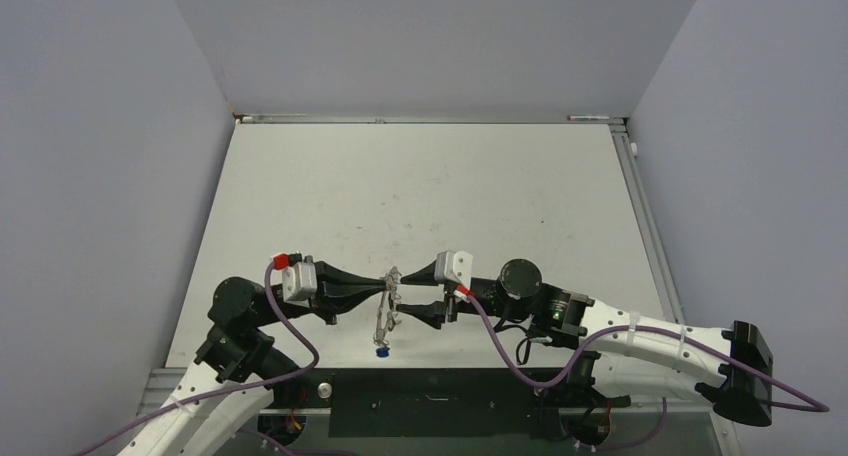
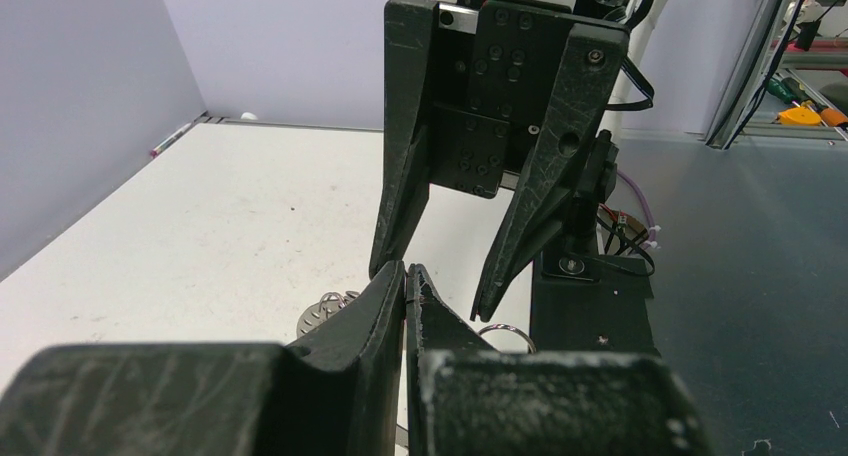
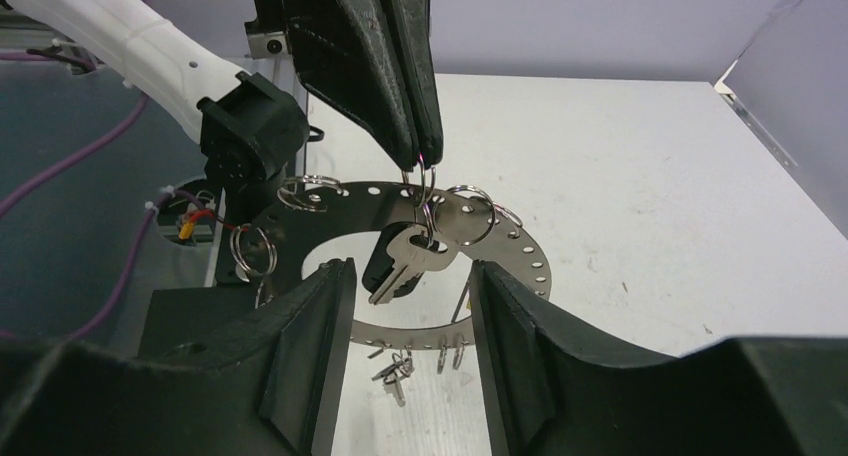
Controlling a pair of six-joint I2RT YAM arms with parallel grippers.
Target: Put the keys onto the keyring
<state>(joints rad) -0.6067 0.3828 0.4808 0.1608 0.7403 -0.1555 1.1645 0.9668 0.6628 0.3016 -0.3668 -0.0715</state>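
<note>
**Keyring pinched by left, right open around it**

Keyring (image 3: 525,251): flat perforated metal band, held up btwn my two grippers near the front edge of the table (image 3: 650,176). It looks roughly edge-on from the top cam. Small loops sit around its rim. One wire loop (image 3: 428,184) at the top carries a silver key (image 3: 408,261) w/ a black tag (image 3: 378,268), which hangs in the ring's opening. A few more keys (image 3: 395,368) dangle under the low side of the band. A blue tag (image 1: 381,354) shows at the very bottom in the top cam; can't tell if it touches the table.

Left gripper (image 3: 420,158): clenched, tips together on that wire loop, right where it meets the rim. Can't tell if the pads also catch the band itself.

Right gripper (image 3: 412,276): released, fingers spread partway, one each side of the hanging key, w/ the band passing btwn them. No contact that I can see. It faces my left gripper tip to tip, and both grippers lie roughly in one line across the table in the top cam.
</note>
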